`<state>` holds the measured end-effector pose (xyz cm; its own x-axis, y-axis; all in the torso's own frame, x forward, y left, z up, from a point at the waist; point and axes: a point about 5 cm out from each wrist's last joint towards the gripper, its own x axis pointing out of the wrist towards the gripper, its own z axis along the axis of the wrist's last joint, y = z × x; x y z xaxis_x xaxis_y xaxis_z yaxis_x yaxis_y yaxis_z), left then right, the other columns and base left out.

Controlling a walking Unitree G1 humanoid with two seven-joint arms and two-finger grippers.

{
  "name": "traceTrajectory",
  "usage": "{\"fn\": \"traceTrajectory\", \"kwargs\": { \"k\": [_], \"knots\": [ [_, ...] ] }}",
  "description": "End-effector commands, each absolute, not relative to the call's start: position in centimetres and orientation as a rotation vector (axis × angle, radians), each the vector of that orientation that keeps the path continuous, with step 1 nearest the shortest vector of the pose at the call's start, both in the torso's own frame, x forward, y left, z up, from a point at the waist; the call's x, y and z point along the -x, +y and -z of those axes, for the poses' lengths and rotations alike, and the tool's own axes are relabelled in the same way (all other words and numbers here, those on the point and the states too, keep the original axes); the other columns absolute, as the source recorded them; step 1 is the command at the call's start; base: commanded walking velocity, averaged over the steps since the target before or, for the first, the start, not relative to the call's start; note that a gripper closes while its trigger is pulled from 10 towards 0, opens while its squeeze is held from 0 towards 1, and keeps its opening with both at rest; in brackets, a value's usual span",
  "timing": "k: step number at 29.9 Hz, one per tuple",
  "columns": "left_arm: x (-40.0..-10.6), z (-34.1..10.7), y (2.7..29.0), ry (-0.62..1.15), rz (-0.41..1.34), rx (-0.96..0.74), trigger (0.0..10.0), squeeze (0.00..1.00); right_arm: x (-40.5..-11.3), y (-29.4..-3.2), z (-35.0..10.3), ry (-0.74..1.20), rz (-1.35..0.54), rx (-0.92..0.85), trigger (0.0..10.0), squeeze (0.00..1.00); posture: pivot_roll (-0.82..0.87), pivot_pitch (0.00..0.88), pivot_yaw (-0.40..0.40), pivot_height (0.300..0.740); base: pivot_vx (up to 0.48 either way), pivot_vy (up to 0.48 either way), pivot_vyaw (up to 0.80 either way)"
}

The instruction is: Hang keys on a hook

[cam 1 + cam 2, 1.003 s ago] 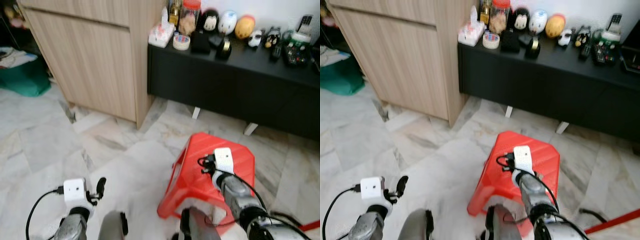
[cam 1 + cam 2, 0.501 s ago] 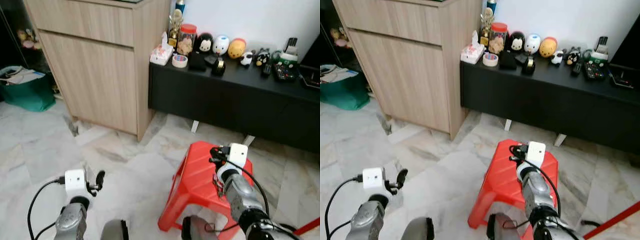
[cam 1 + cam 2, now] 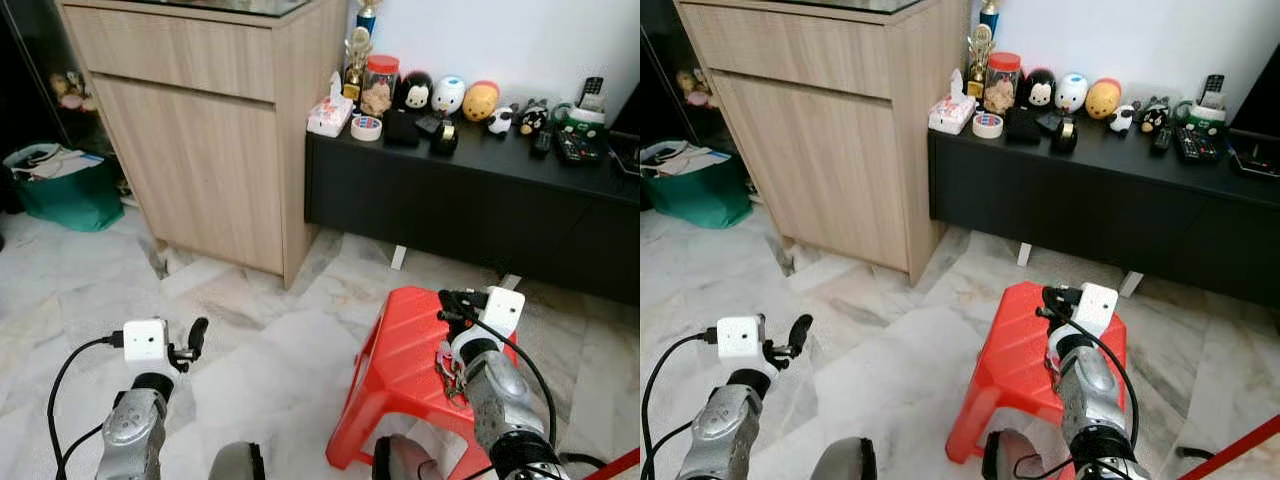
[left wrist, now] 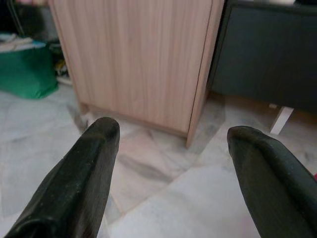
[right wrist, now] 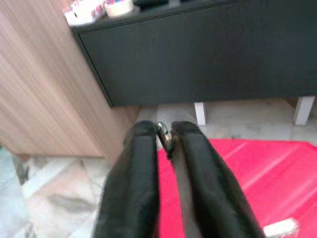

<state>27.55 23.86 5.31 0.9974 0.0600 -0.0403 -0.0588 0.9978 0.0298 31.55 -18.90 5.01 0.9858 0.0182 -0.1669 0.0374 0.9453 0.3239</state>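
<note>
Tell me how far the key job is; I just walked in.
Done: the keys are picked up, pinched in the right gripper above the red stool, dangling below the wrist. In hand: carrying them, facing the wooden cabinet and black sideboard. The left gripper is open and idle. Left: finding a hook and hanging them.

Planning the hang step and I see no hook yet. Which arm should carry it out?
The right. Its gripper is shut on the keys, a metal ring pinched at its fingertips, above the red stool. The left gripper is open and holds nothing, low over the marble floor.
</note>
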Motion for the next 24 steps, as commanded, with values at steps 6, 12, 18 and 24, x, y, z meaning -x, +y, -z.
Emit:
{"fn": "traceTrajectory", "kwargs": {
  "k": [6,12,18,24],
  "knots": [
    [-28.7,-6.6,22.0,-0.01,0.029,-0.026,10.0,0.0,-31.8,-17.1,-6.9,0.127,-0.046,-0.355,10.0,0.0,0.06,0.0,-0.039,0.646,0.0,0.0,0.0],
    [-29.3,-7.4,21.2,-0.032,0.051,0.021,10.0,0.0,-31.6,-16.2,-7.2,0.138,-0.058,-0.402,10.0,0.0,0.07,0.0,-0.044,0.686,0.0,0.0,0.0],
    [-28.8,-6.9,21.8,-0.01,0.046,0.014,10.0,0.0,-30.9,-18.8,-6.3,0.174,0.034,-0.347,10.0,0.0,0.07,0.0,-0.043,0.7,0.0,0.0,0.0],
    [-28.3,-6.3,22.1,0.015,0.044,0.01,10.0,0.0,-30.3,-20.4,-5.1,0.248,0.062,-0.271,10.0,0.0,0.07,0.0,-0.041,0.7,0.0,0.0,0.0]
  ]
}}
